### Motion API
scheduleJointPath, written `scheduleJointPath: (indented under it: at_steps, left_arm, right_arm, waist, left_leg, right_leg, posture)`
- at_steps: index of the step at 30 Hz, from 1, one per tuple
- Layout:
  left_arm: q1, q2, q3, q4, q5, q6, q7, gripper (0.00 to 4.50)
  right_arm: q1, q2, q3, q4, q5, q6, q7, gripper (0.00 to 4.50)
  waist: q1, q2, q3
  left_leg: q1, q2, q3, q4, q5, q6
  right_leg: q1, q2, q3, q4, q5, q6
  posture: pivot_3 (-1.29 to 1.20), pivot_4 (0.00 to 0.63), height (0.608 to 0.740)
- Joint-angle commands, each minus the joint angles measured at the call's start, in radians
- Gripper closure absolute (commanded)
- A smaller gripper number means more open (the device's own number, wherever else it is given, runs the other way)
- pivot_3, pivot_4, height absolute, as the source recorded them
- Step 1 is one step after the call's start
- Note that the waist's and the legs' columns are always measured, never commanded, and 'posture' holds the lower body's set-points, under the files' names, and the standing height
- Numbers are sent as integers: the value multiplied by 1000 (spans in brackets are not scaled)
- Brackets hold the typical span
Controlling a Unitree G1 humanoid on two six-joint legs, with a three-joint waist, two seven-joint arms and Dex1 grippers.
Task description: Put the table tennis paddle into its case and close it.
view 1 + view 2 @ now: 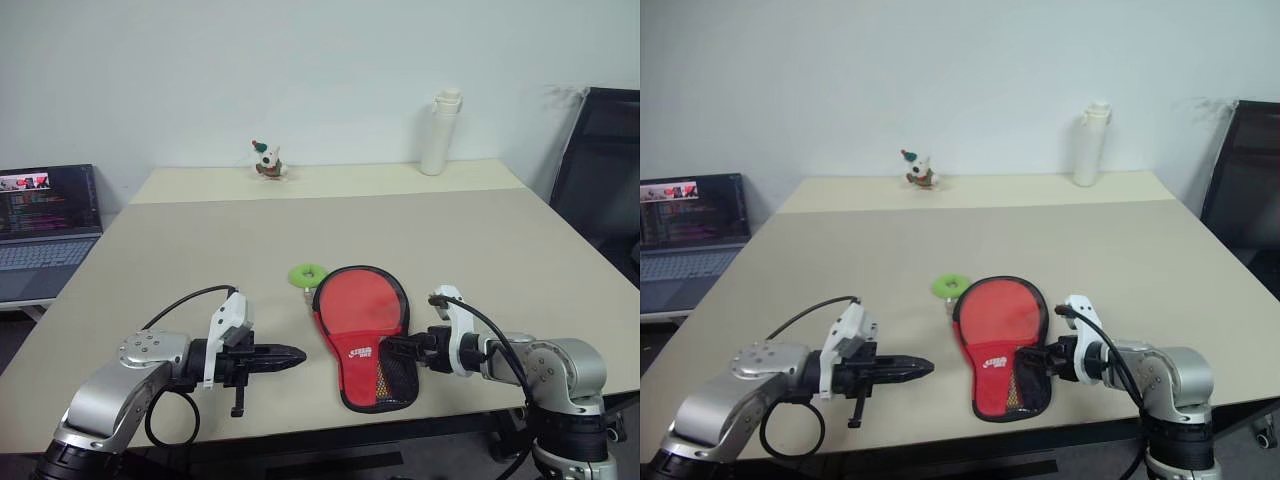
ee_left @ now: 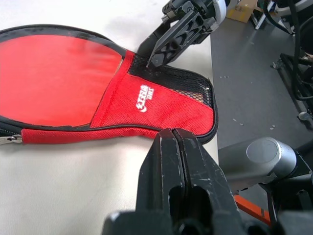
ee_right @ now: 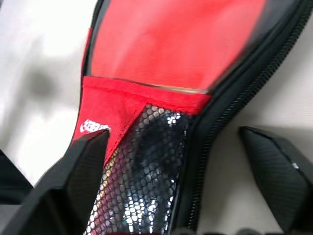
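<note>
Case (image 1: 362, 340): flat, paddle-shaped pouch lying on the table at about 5 o'clock from the table's middle; red woven fabric with a white logo, black piping round the edge, a black mesh panel with a glossy honeycomb weave at its narrow end, toothed black zipper along one side.
Paddle (image 1: 358, 303): its smooth, matte red rubber face shows in the round part of the case; the handle is hidden under the red fabric and mesh, so its material cannot be made out.
Ring pull (image 1: 307, 272): bright green ring, flat on the table at 11 o'clock from the case, just beside its rounded end; its cord is too small to trace.
Zipper tab (image 2: 9, 140): small metal tab at the case's edge, partly cut off in the left wrist view.
Left gripper (image 1: 286, 356): scuffed black fingers pressed together with no gap, at 9 o'clock from the case, near it and apart from it.
Right gripper (image 1: 395, 349): black fingers spread wide on either side of the mesh end, at 3 o'clock from it; whether they touch it is unclear.
Table (image 1: 200, 250): plain, matte beige top.
Bottle (image 1: 440, 131): white, tall cylinder at the far edge, 1 o'clock.
Figurine (image 1: 267, 160): small toy at the far edge, 11 o'clock; details too small to tell.
</note>
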Motion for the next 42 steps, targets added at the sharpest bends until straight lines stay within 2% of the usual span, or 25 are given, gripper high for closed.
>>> scheduleJointPath:
  at_steps: [1, 8, 10, 12, 16, 20, 23, 32, 34, 42]
  left_arm:
    - [-9, 1, 3, -17, -4, -18, 0, 4500]
    - [1, 2, 8, -17, -6, -20, 10, 4500]
    - [-2, -2, 10, -15, -1, -20, 23, 4500]
    - [-14, -10, 17, -5, 6, -22, 44, 4500]
    - [-95, -55, 29, 81, 29, -6, 145, 4500]
    - [-203, -114, 18, 214, 113, -44, 260, 4500]
    - [-286, -146, 14, 322, 155, -46, 321, 3937]
    - [-566, -280, -49, 745, 315, -161, 415, 610]
    - [-622, -306, -59, 842, 337, -183, 412, 45]
    - [-884, -431, -97, 1381, 459, -315, 407, 45]
  right_arm:
    - [15, -60, -10, -45, 53, -42, 60, 27]
    - [105, -204, 43, -142, 121, -109, 169, 27]
    - [133, -286, 59, -177, 109, -197, 226, 27]
    - [135, -336, 10, -187, 115, -283, 273, 27]
    - [73, -331, -33, -186, 144, -384, 278, 27]
    - [12, -287, 69, -163, 103, -441, 233, 27]
    - [-15, -244, 163, -132, 51, -483, 194, 0]
    - [-45, -137, 271, -73, -15, -524, 110, 0]
    - [-48, -130, 283, -69, -23, -529, 106, 0]
    - [-49, -93, 308, -66, -43, -544, 78, 0]
  waist:
    - [1, 0, 0]
    - [2, 0, 0]
    - [2, 0, 0]
    - [5, 0, 0]
    - [5, 0, 0]
    - [6, -1, 0]
    - [6, -1, 0]
    - [28, -1, 0]
    - [28, -1, 0]
    - [29, -2, -1]
  left_leg:
    - [0, 0, 0, 0, 0, 0]
    - [0, 1, 0, -1, 0, 0]
    - [0, 1, 0, -1, 0, 0]
    - [0, 0, 0, 0, 0, 0]
    - [1, 0, 0, 1, 0, 0]
    - [1, -5, 0, 1, 0, 0]
    - [0, -6, -1, 0, 0, 0]
    - [-1, -10, -1, 2, 0, 0]
    - [-2, -10, -1, 2, 0, 0]
    - [-2, -11, -1, 2, 0, 0]
  right_leg:
    - [0, 0, 0, 0, 0, 0]
    - [0, 0, 0, -1, 0, 0]
    - [0, 1, 0, -1, 0, 0]
    - [0, 0, 0, -1, 0, 0]
    - [1, 1, 0, -1, 0, 1]
    - [1, 2, 0, 0, 1, 1]
    - [1, 2, 0, -1, 0, 1]
    - [1, -1, 1, -1, 1, 2]
    - [1, -2, 0, -2, 1, 2]
    - [1, -2, -5, -2, 1, 2]
  posture:
    - [0, 150, 740]
    - [0, 150, 740]
    - [0, 150, 740]
    - [0, 150, 740]
    - [0, 150, 740]
    - [0, 150, 740]
    - [0, 150, 740]
    - [0, 150, 740]
    - [0, 150, 740]
    - [0, 150, 740]
